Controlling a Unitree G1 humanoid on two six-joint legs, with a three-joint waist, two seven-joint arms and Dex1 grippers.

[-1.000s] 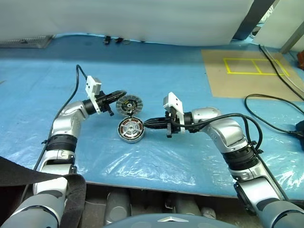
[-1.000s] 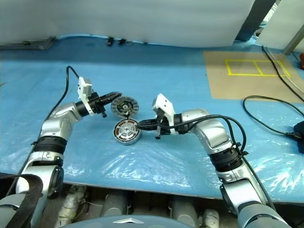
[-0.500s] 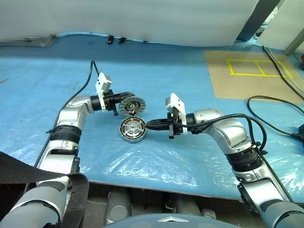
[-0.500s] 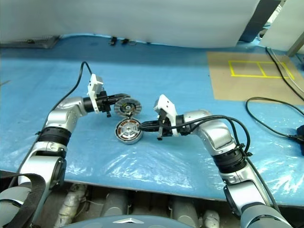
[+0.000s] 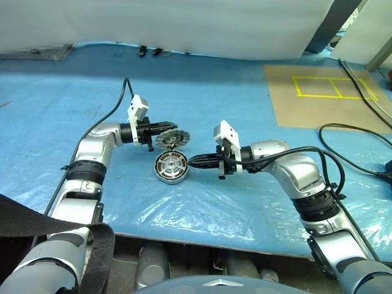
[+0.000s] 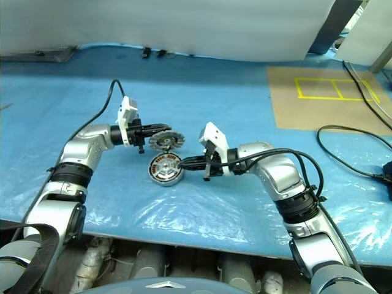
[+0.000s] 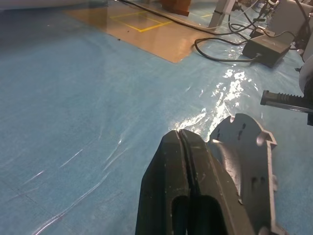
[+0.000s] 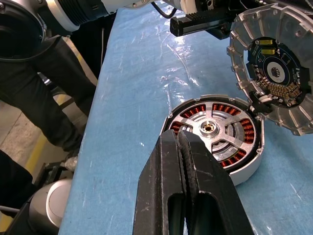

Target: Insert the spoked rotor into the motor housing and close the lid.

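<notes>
The motor housing [image 8: 243,174] lies flat on the blue sheet, copper windings showing around its inside. The spoked rotor [image 8: 208,128] sits inside it, silver spokes and hub facing up. The lid [image 5: 171,140] stands on edge at the housing's far side and leans over it, its ribbed rim resting on the housing's rim. My left gripper [image 5: 177,127] is shut and empty, level, its fingertips against the lid's upper back edge [image 7: 244,156]. My right gripper [image 5: 189,162] is shut and empty, its tip at the housing's right rim.
A brown board with yellow tape squares [image 5: 318,92] lies at the far right. A black cable [image 5: 349,131] loops beside it. The table's front edge [image 5: 202,236] runs close below the arms. A white sheet [image 5: 196,24] hangs along the back.
My left gripper has slid to the right against the lid's top. The lid has tipped further over the housing. The right gripper has stayed at the housing's rim.
</notes>
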